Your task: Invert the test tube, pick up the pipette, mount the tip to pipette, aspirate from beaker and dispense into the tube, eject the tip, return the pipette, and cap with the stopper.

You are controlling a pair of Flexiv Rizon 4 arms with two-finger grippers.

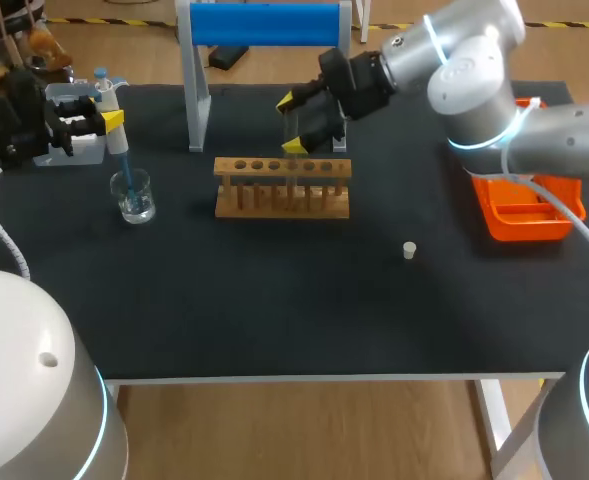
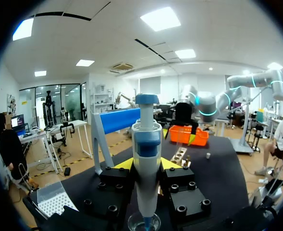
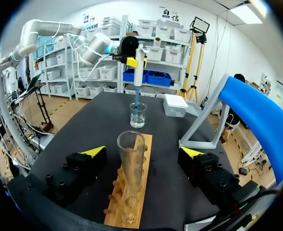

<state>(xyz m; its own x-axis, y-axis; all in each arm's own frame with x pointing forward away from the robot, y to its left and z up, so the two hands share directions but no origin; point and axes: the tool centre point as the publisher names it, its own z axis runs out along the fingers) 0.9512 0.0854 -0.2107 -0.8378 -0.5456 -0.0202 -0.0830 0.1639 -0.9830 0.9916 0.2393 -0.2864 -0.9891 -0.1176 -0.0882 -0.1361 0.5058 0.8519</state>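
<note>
With your left end effector [image 2: 147, 164] clamped on the pipette [image 2: 147, 139] in the beaker [image 1: 134, 198], a slanted lift could topple that beaker (the right end effector [image 3: 142, 152] gapes around the tube [image 3: 130, 163]).

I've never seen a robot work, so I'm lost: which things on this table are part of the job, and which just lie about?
Part of the job: pipette, beaker, test tube, wooden rack, stopper.
Seemingly idle: orange tray, blue-topped stand, white box; each may serve later.

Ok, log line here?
left gripper: holds pipette, tip in beaker | right gripper: open around tube in rack | stopper: on table
</note>
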